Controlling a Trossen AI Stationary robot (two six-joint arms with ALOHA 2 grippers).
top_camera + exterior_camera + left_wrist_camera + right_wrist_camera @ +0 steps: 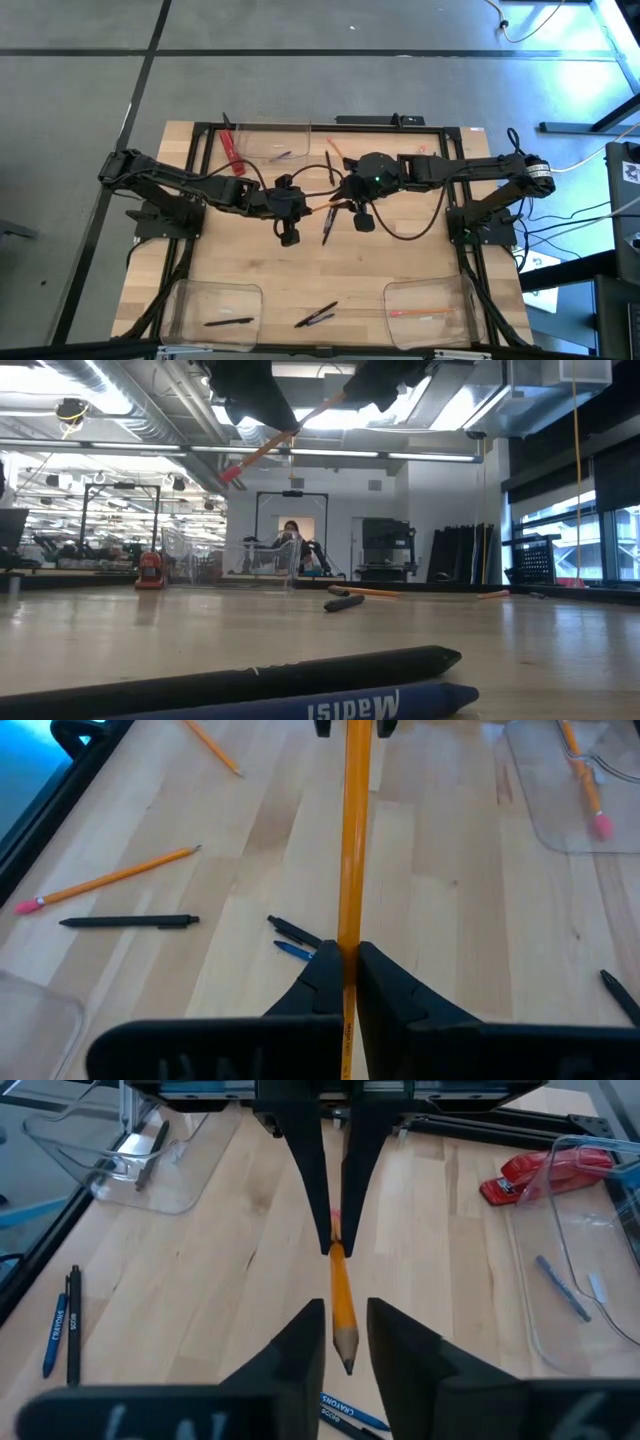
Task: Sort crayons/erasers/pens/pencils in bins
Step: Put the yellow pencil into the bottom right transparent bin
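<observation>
While the left gripper [347,970] clamps it, the pencil [341,1302] — tip first — lies between the right gripper's [345,1342] fingers.

Overhead view straight down, table-level view across, two wrist views facing, sharing one raised pencil [351,840].

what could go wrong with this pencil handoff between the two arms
1. The left hand is shut on the pencil, while the right hand has its fingers on either side of the tip with gaps showing. If the left lets go before the right has gripped, the pencil could drop to the table.

2. The two hands face each other closely above the table's middle, so a small misalignment could knock them together or twist the pencil.
</observation>
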